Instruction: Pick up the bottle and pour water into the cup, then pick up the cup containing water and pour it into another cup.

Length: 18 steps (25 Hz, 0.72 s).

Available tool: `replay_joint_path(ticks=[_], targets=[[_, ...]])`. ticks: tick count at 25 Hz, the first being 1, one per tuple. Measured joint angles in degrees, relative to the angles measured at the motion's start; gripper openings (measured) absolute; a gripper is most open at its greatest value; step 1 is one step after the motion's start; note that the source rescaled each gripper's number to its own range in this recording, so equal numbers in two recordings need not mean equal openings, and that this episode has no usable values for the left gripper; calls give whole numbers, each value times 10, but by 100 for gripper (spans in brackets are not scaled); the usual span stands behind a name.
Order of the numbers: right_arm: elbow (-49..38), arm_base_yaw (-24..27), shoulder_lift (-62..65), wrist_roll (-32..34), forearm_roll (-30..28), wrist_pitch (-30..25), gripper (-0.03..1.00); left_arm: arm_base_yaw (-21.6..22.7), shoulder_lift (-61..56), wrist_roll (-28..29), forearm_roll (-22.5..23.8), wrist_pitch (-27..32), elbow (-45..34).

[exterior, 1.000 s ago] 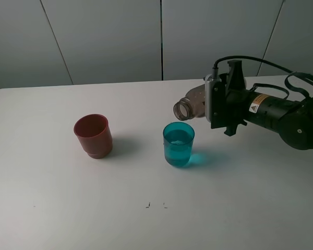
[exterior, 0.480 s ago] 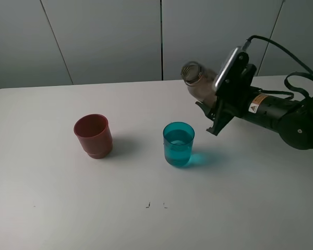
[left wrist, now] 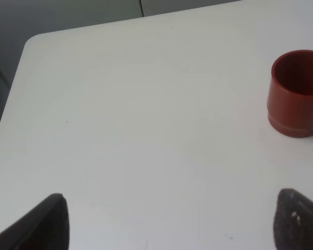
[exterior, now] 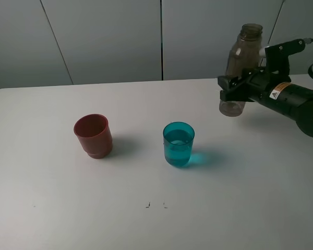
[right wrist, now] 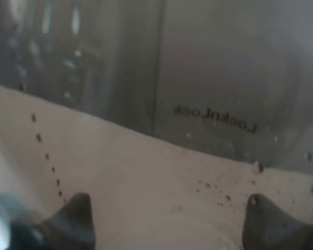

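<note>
Gripping the bottle (exterior: pixel 243 54) with the right gripper (exterior: pixel 235 91), fingers closed on its lower part from both sides, somewhat above the base and far under the threaded neck. Held nearly upright, open mouth on top, neck leaning a little to the right in the high view, at the far right of the table (exterior: pixel 146 224). Base apparently lifted off the surface, though hard to confirm. In the right wrist view, almost nothing but the bottle (right wrist: pixel 224 67), sitting deep between the two dark fingertips (right wrist: pixel 73 216), with small drops on the plastic and mirrored lettering (right wrist: pixel 214 119) showing through the smoky wall. Standing apart from the bottle, nearer the middle of the table: the teal cup (exterior: pixel 178 145), upright, with what looks like some water inside. Further left, well apart from it: the red-brown cup (exterior: pixel 93 136), upright also, wide mouth open to the top. Left gripper (left wrist: pixel 175 229) with fingers spread wide, nothing between them, hanging over bare table, away from the red-brown cup (left wrist: pixel 296 94).
</note>
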State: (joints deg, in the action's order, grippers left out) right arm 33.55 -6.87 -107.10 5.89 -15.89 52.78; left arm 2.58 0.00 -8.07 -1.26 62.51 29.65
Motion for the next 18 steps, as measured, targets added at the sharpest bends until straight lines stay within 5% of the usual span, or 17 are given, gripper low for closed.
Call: replay_joint_path(ticks=[18], targets=[[182, 28, -150, 80, -16, 17, 0, 0, 0, -1, 0, 0, 0]])
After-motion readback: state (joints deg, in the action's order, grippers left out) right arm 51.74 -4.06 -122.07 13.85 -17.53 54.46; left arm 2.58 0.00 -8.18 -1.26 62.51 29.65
